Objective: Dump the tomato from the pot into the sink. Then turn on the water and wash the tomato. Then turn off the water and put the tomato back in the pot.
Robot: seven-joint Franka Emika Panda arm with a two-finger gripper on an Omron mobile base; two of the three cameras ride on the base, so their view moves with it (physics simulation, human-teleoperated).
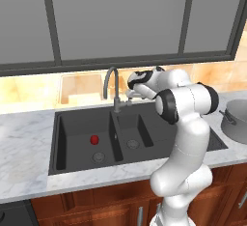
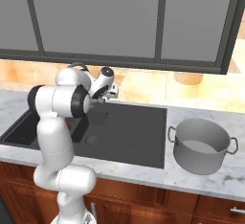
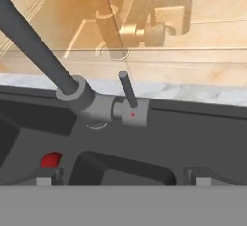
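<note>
Reaching over the sink (image 1: 72, 123), arm bent forward, gripper (image 3: 123, 176) spread wide right by the faucet lever (image 3: 128, 89), tomato (image 1: 94, 138) in the wide basin, pot (image 2: 201, 144) sitting empty

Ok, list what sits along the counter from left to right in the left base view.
tomato in the wide basin of the sink → faucet → claw → pot

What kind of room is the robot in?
It looks like a kitchen. There's a black sink with a tap set in a marble counter, a big grey pot beside it, and wooden cupboards underneath.
</note>
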